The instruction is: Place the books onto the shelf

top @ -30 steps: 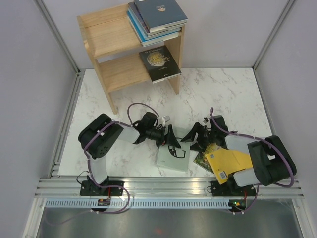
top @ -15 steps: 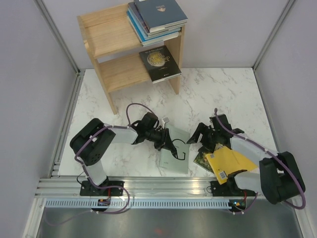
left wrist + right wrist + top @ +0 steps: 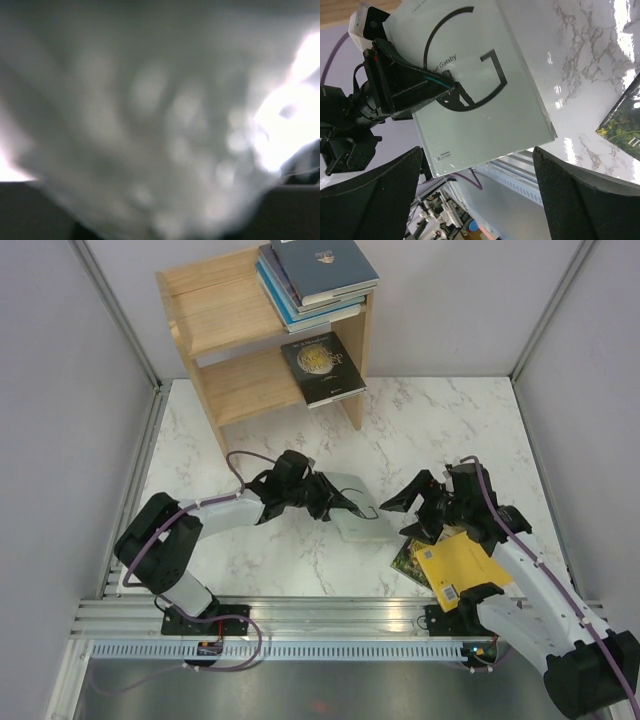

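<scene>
Left gripper (image 3: 343, 508) clamped on the pale G book (image 3: 366, 526), tilted above the table (image 3: 450, 430) mid-front. Right gripper (image 3: 408, 516) spread wide beside it. I'd swing slowly toward the shelf (image 3: 215, 325), since a thin book can slip

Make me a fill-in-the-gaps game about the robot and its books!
1. The left gripper is shut on the pale book with the big letter ___ on it.
2. The right gripper holds nothing; it is ___.
3. The black book lies on the ___ tier of the shelf.
4. The yellow book lies on the table by the ___ arm.

Missing words: G; open; lower; right
</scene>
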Controlling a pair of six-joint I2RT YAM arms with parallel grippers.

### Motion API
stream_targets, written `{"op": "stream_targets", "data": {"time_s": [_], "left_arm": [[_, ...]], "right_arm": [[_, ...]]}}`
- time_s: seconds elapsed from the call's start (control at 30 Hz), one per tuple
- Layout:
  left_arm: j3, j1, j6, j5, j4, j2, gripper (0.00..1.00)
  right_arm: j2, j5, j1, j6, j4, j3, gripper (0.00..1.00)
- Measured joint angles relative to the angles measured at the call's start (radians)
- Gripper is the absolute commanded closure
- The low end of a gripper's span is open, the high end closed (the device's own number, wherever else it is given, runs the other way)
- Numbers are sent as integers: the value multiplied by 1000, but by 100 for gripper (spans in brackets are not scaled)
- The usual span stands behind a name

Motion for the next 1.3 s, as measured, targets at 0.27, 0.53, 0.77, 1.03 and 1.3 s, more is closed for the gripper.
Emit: {"op": "stream_targets", "data": {"time_s": [0.27,0.53,0.77,1.03,1.3], "left_arm": [[2,0,-229,-116,62,-31,98],[-30,-6,-385,-167,223,-48,98],[-67,-19,-456,-172,315,-50,98],[-104,-13,-537,-195,407,-84,98],[-109,-12,-534,-167,440,-99,24]], "right_arm": [[-53,-14,0,104,-11,-15,5],[-24,11,0,153,28,-15,6],[110,31,-2,184,108,23,12],[158,38,-18,297,227,88,100],[131,54,-14,302,255,97,100]]}}
